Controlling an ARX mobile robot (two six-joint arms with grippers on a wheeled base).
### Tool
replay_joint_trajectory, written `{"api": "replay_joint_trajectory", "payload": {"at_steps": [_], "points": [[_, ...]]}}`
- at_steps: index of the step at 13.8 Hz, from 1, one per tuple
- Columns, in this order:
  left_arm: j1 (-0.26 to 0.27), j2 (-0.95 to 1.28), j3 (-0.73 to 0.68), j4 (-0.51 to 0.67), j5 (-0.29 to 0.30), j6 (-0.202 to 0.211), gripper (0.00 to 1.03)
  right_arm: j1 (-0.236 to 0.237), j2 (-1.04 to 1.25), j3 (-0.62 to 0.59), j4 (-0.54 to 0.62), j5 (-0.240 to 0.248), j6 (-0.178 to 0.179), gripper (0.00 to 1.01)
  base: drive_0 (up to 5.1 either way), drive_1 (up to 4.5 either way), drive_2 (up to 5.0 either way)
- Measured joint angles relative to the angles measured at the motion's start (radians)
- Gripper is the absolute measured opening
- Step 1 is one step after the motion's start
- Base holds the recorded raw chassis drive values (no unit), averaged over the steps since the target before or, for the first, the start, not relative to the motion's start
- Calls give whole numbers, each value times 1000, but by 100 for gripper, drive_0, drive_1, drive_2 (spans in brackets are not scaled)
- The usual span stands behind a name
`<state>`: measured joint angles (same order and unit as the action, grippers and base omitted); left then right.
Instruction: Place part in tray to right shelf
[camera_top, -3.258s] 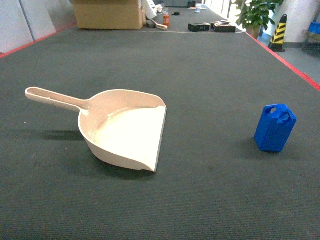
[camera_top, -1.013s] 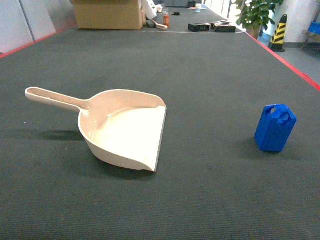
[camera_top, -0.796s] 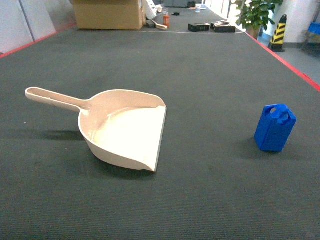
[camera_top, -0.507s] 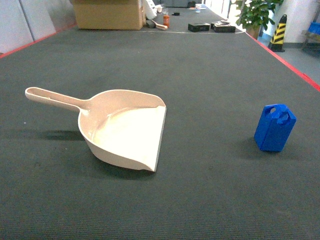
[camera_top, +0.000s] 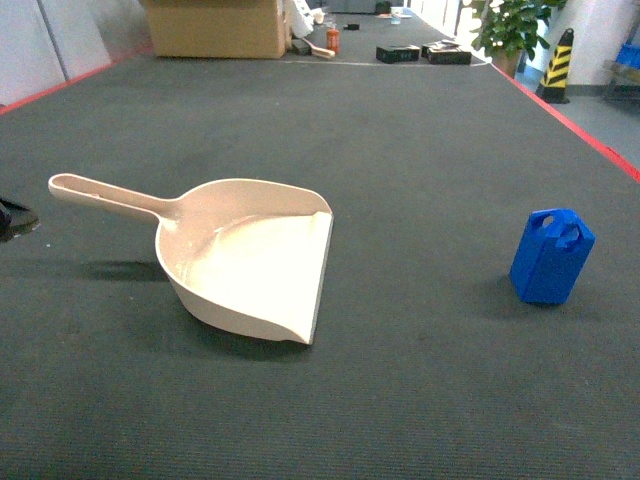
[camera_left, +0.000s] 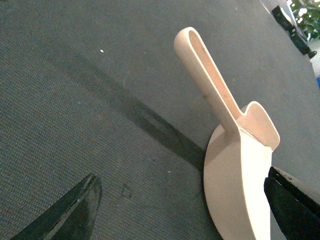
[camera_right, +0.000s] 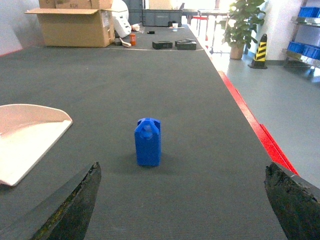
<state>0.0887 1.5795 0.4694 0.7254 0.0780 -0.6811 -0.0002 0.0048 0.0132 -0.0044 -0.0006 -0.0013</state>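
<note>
Two task items lie before us on the dark ribbed mat (camera_top: 420, 150), well apart from each other.

Item 1: small bright-blue faceted plastic block with a looped top (camera_top: 551, 255), standing upright toward our right, untouched. Our right gripper (camera_right: 185, 210) faces it squarely, fingers spread wide at the bottom corners of the wrist view, nothing between them.

Item 2: cream-beige plastic dustpan-shaped scoop with a long straight handle (camera_top: 240, 265), lip turned toward the block, hollow bare. Our left gripper (camera_left: 185, 210) sits low beside the handle, fingers likewise spread and empty.

Item 3: steel shelf, destination. Visible at the top right of the right wrist view; it stands off to the far right, beyond the mat.

Risks, as we judge them:
- The block is tall for its footprint; a finger arriving off-centre may tip it rather than pinch it.
- Faceted sides could let it twist or slip out of a pinch.
- The scoop looks light and shallow, with an open lip; a dropped block might slide out over it.
- Lifted by the handle alone, the scoop may sag or tilt and spill.
</note>
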Motion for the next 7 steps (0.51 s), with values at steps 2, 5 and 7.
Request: {"api": "replay_joint_trajectory", "payload": {"at_steps": [2, 5, 7], "points": [[0, -11, 1, 12, -4, -1, 98, 0, 0, 0, 0, 0, 0, 98, 0, 0, 0], [-3, -11, 1, 9, -3, -2, 98, 0, 0, 0, 0, 0, 0, 98, 0, 0, 0], [-1, -11, 1, 9, -4, -1, 98, 0, 0, 0, 0, 0, 0, 98, 0, 0, 0]]}}
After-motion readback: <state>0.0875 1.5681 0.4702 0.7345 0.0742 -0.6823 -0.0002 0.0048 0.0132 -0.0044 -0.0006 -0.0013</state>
